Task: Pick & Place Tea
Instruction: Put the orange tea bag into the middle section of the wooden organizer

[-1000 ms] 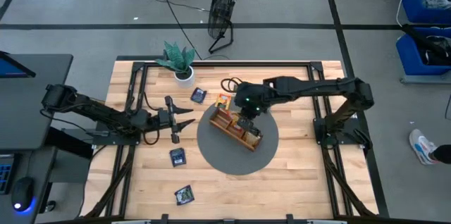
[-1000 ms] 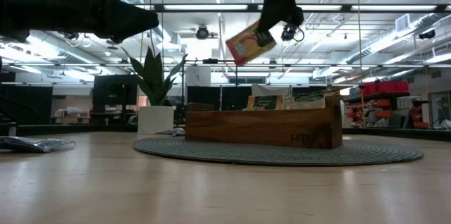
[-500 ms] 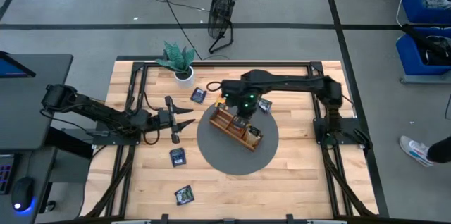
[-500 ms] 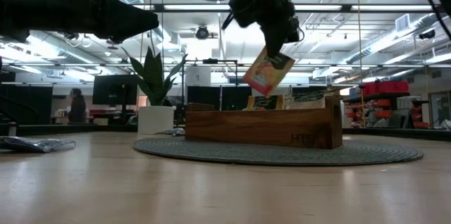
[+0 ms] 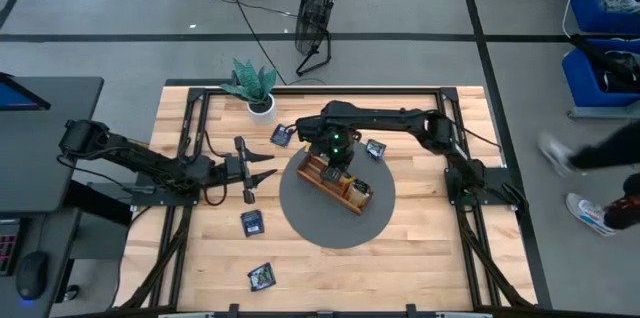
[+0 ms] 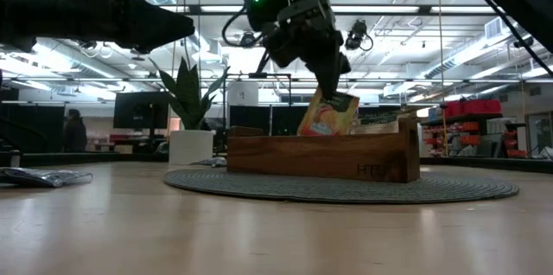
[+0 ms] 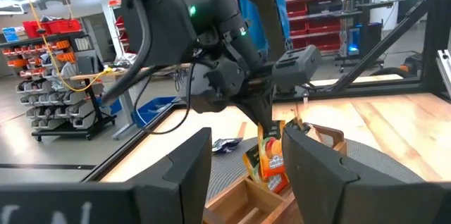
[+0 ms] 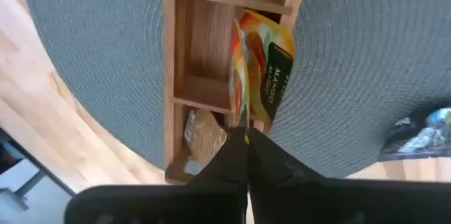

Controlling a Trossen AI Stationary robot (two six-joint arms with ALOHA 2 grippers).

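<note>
Right end effector (image 6: 333,85) pinched shut on 1 orange-yellow sachet (image 6: 327,114), hanging on edge, tilted, lower corner dipping into wooden tray (image 6: 324,156). Left end effector (image 5: 262,173) partly open, empty, above table (image 5: 420,258).

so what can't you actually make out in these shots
- High view: the orange-yellow tea sachet the right tool grips is hidden under the right arm; it shows in the low view.
- High view: the long wooden divided tray is half covered by that arm.
- Low view: tray compartments hidden behind its front wall.
</note>
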